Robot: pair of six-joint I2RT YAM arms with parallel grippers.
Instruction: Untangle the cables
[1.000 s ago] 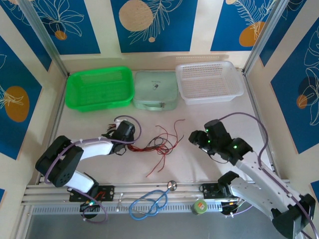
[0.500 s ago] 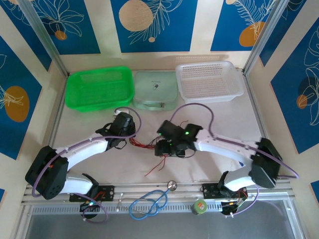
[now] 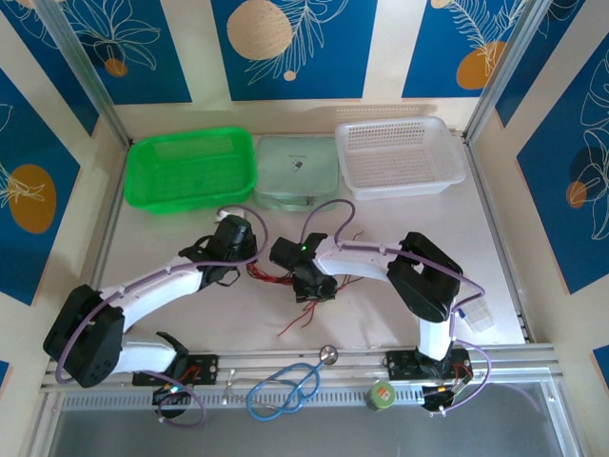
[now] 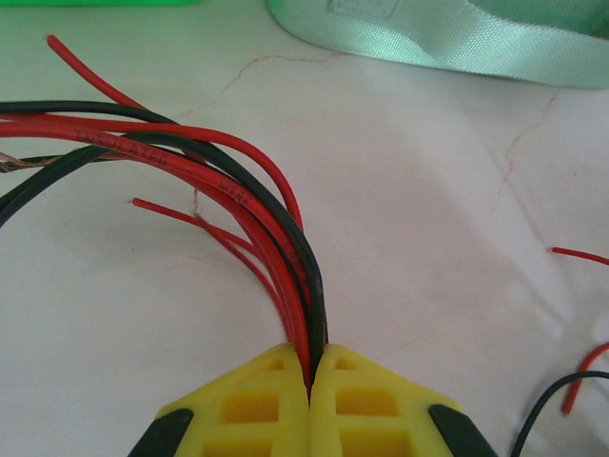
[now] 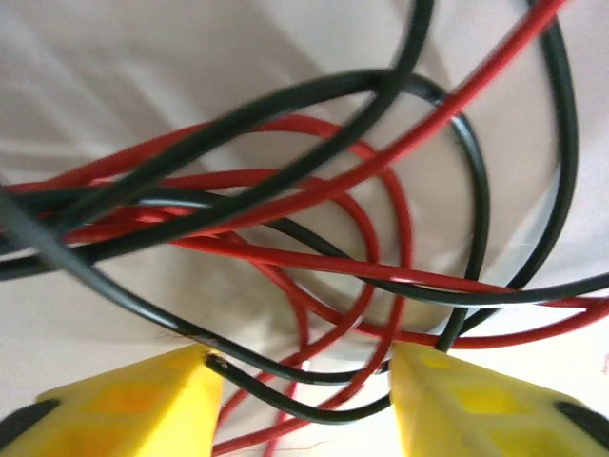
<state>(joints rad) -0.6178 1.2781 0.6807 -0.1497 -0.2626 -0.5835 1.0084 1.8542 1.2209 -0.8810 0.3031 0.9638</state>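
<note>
The cables [image 3: 276, 278] are a tangle of thin red and black wires in the middle of the table, with loose red ends trailing toward the front [image 3: 297, 320]. My left gripper [image 3: 245, 267] holds the bunch's left end. In the left wrist view its yellow fingers [image 4: 309, 371] are shut on several red and black cables [image 4: 238, 190] that fan out up and to the left. My right gripper [image 3: 314, 284] hangs low over the tangle's right part. In the right wrist view it stands open [image 5: 300, 386], with loops of cables [image 5: 314, 248] lying between its fingertips and beyond them.
Along the back stand a green basket [image 3: 190, 169], a mint zip case [image 3: 297, 171] and a white basket [image 3: 400, 157]. A blue stethoscope [image 3: 285, 386] and a small round green object [image 3: 382, 395] lie on the front rail. The case's strap [image 4: 447, 38] lies beyond the left gripper.
My right arm has swung in from the right side of the table onto the cable tangle, and its jaws have narrowed. The left gripper has kept its hold and shifted slightly toward the back.
</note>
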